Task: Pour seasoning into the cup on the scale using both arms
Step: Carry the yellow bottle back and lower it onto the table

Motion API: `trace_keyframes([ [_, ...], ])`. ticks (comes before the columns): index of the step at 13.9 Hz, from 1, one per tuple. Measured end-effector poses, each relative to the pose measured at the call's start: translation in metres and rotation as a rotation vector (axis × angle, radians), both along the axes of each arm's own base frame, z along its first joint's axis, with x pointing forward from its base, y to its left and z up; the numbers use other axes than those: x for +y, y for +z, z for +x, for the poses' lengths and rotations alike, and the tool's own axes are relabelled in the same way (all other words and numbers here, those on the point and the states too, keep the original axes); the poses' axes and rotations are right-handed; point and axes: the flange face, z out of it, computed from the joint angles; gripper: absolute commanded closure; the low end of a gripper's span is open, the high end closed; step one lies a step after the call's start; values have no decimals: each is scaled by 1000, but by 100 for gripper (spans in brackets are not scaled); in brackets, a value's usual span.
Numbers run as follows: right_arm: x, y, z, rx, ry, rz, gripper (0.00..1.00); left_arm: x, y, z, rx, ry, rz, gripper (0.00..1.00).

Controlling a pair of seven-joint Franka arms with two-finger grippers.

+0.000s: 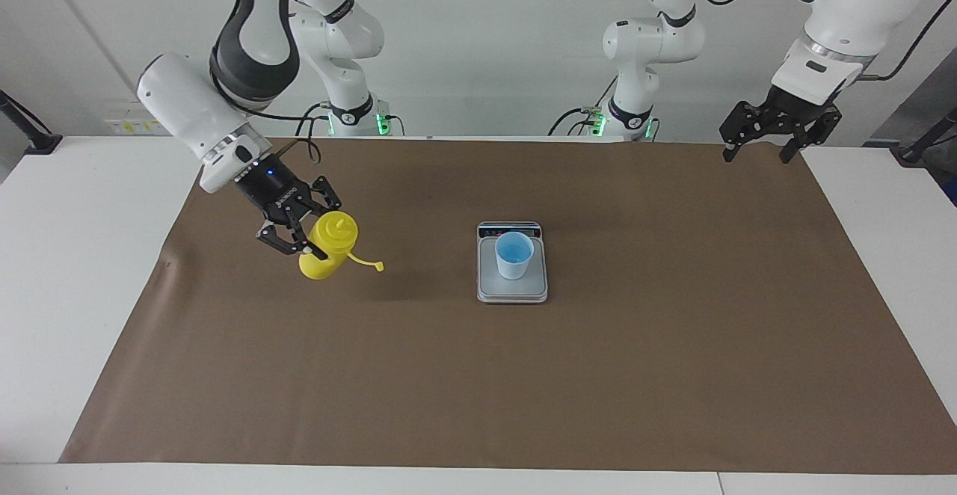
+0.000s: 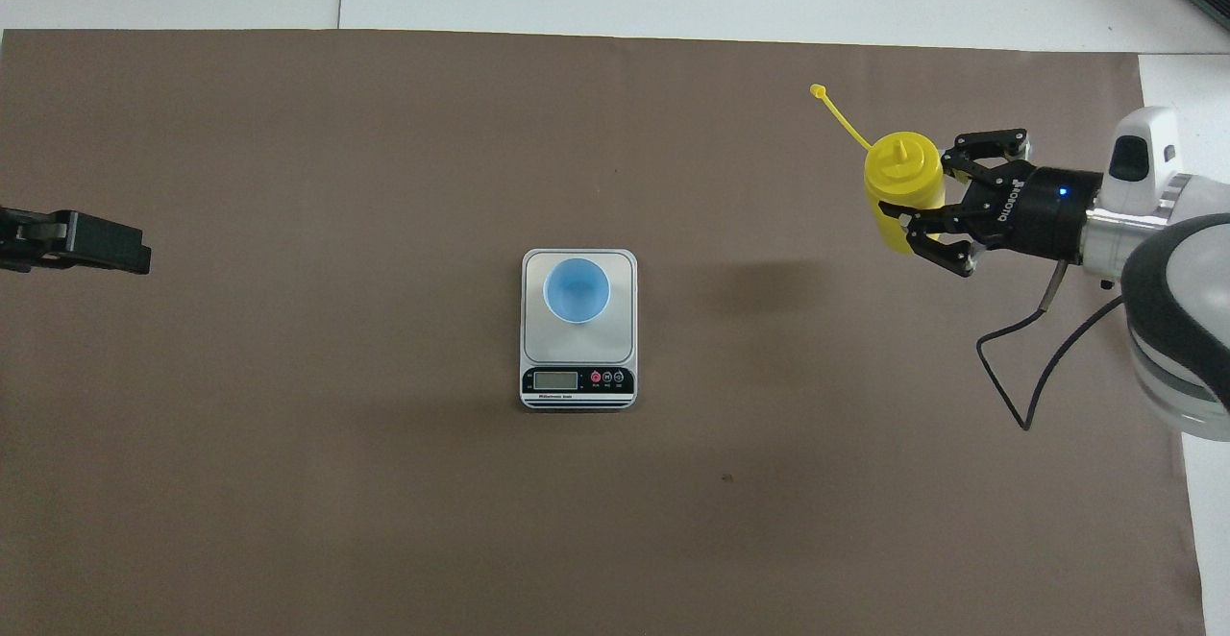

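Right gripper [image 1: 308,244] is clamped on the seasoning [image 1: 327,254], fingers round the yellow bottle's upper body. It holds the bottle nearly upright, nozzle up, tilted a little, over the brown mat [image 1: 478,375] toward the right arm's end of the bench. The bottle's base is clear of the mat. Its cap [image 1: 380,265] hangs out on its tether, off the nozzle, on the side toward the scale.

In the middle of the mat, well apart from the bottle, lies the scale [image 1: 512,289], its display strip on the edge nearer the robots. On its plate stands the cup [image 1: 514,254], upright, blue inside.

Left gripper [image 1: 761,152] waits with its fingers apart, raised over the mat's edge near the corner at the left arm's end, nothing in it.
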Motion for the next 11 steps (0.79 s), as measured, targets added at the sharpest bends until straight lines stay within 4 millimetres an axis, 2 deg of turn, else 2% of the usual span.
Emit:
trace_keyframes([
  [2, -23, -31, -9, 10, -28, 103, 100, 0, 0, 0, 0, 0, 0, 0],
  [6, -51, -81, -37, -16, -71, 245, 100, 0, 0, 0, 0, 0, 0, 0],
  [8, -58, -96, -46, -75, -64, 257, 100, 0, 0, 0, 0, 0, 0, 0],
  [11, -55, -113, -51, -103, -59, 287, 100, 0, 0, 0, 0, 0, 0, 0],
])
